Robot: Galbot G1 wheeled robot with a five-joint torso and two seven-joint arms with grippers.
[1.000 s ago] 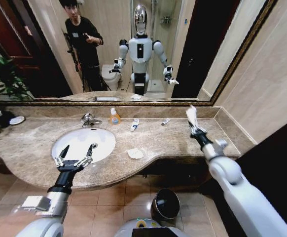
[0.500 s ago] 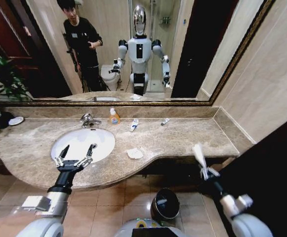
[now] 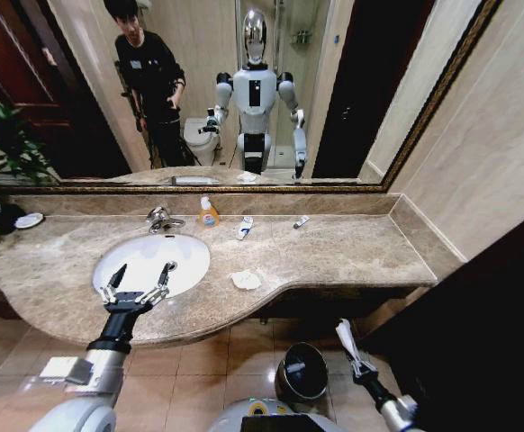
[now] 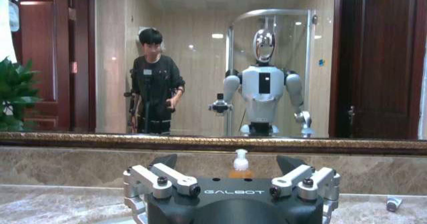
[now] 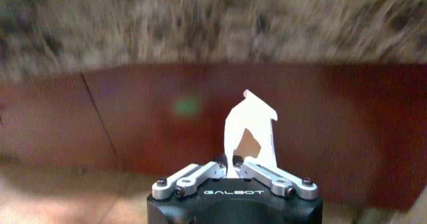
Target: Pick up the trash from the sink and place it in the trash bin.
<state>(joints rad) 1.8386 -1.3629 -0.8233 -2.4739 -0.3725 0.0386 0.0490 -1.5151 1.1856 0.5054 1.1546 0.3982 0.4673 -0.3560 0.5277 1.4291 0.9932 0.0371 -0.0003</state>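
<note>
Paper carried down off the counter toward the bin

The right gripper (image 3: 356, 364), pinched shut on a white paper packet (image 3: 346, 337), has dropped from counter height to below the counter top just right of the bin (image 3: 302, 372); judged from this, the drop is close. The packet points forward and somewhat down, free end away from me and tilted slightly toward the bin. The left gripper (image 3: 136, 285) hovers spread open and empty over the sink (image 3: 118, 256) rim. A tissue (image 3: 246, 280) remains on the counter (image 3: 352, 249) above the bin.
</note>
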